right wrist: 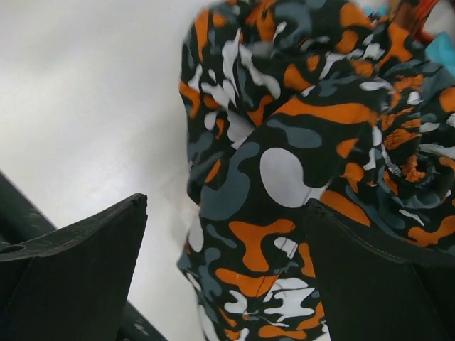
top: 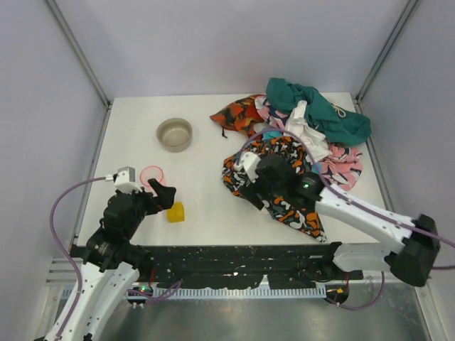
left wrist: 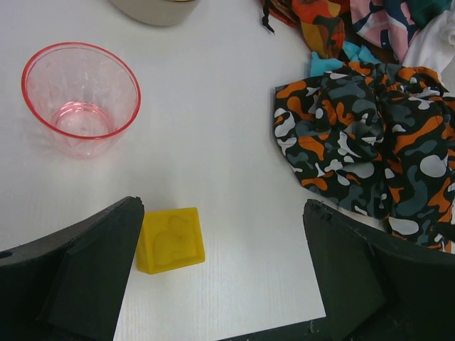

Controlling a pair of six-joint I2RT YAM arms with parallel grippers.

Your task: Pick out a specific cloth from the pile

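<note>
The pile [top: 313, 138] lies at the back right of the table. Of the turquoise-blue cloth only small bits show, under the black-orange-white patterned cloth [top: 293, 204], in the left wrist view [left wrist: 325, 65] and at the right wrist view's top right edge [right wrist: 445, 52]. My right gripper [top: 247, 190] is open and empty, low over the left edge of the patterned cloth [right wrist: 284, 163], its jaws either side of a fold [right wrist: 224, 270]. My left gripper [top: 162, 193] is open and empty above bare table [left wrist: 224, 270].
A yellow block [top: 175, 212] sits by my left gripper's left finger [left wrist: 169, 239]. A pink plastic cup [top: 151, 175] and a grey bowl [top: 174, 133] stand farther back left. A dark teal-green garment [top: 320, 106] with a white drawstring tops the pile.
</note>
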